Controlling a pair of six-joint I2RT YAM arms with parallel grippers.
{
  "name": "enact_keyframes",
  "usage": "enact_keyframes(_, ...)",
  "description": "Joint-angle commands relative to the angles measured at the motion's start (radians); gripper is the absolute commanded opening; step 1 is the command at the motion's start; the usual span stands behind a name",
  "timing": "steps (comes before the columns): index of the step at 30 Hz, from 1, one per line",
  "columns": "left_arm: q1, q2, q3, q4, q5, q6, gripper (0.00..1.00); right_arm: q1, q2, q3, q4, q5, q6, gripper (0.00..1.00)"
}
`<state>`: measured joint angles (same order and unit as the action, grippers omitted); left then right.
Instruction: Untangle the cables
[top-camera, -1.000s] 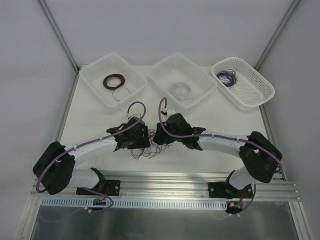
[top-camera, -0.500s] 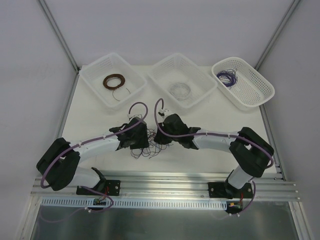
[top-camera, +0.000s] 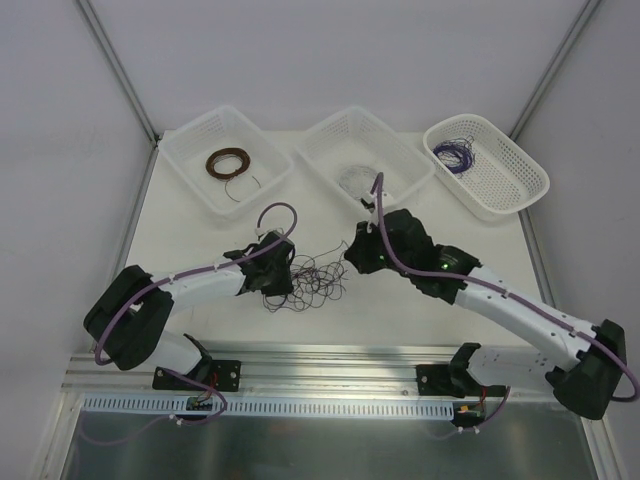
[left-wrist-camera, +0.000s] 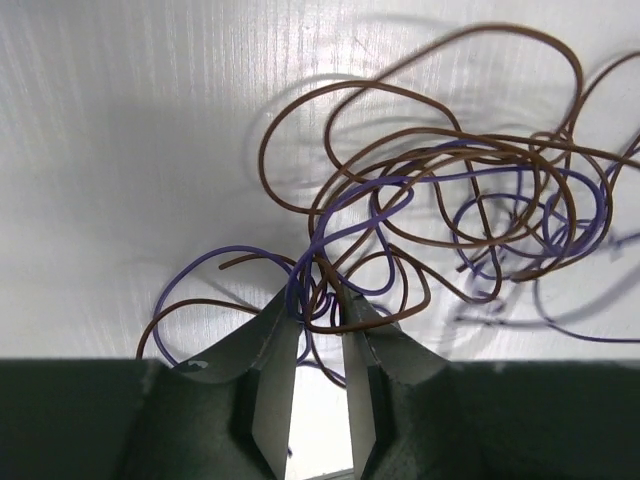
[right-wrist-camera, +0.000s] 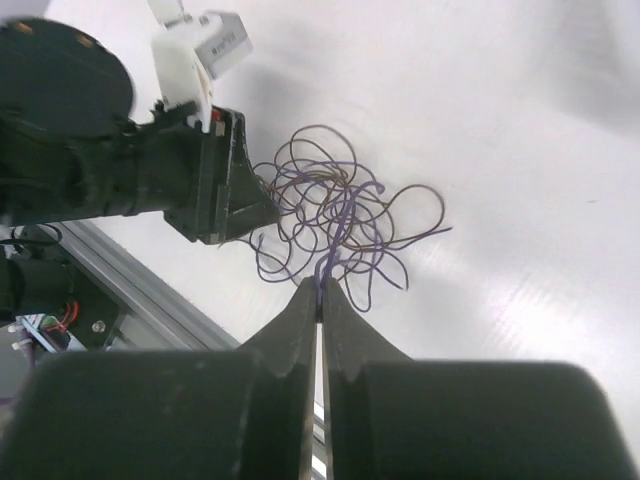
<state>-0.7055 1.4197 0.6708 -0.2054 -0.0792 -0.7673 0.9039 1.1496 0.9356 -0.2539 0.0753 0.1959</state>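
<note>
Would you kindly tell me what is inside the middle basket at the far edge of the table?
The middle basket holds one whitish wire coil. The right arm's purple hose crosses the basket's near corner, so that small patch is hidden.

We find no text, label, brand name, number or sign that we can read in any of the three views; every surface in them shows us no letters or digits.

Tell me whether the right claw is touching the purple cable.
Touching. The right wrist view shows the right claw shut on the purple cable, which runs straight out from between its closed tips.
</note>
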Motion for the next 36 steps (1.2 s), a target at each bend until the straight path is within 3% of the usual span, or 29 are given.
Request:
enact_keyframes(1,0.009,0.025,0.021,-0.006,0.012,-0.010,0.23,-0.043,-0.115,0.127,-0.195,0.054,-0.079,0.01)
enact_keyframes(5,0.014,0.025,0.018,-0.006,0.013,-0.010,0.17,-0.098,-0.194,0.248,-0.375,0.076,-0.128,0.02)
enact_keyframes(9,0.018,0.024,0.016,-0.005,0.012,-0.013,0.14,-0.163,-0.269,0.244,-0.433,0.086,-0.145,0.03)
enact_keyframes(21,0.026,-0.060,-0.017,-0.006,0.010,-0.015,0.13,-0.263,-0.280,-0.145,-0.340,0.044,-0.029,0.04)
enact_keyframes(24,0.026,-0.094,-0.023,-0.006,0.007,-0.010,0.13,-0.267,-0.242,-0.190,-0.331,0.047,0.005,0.17)
enact_keyframes(25,0.026,-0.100,-0.023,-0.006,0.004,-0.003,0.13,-0.266,-0.222,-0.195,-0.334,0.053,0.020,0.28)
enact_keyframes(31,0.035,-0.154,-0.043,-0.035,-0.019,0.020,0.13,-0.269,-0.237,-0.176,-0.349,0.081,0.030,0.53)
enact_keyframes(36,0.051,-0.185,-0.056,-0.048,-0.011,0.031,0.15,-0.280,-0.214,-0.167,-0.363,0.141,0.031,0.56)
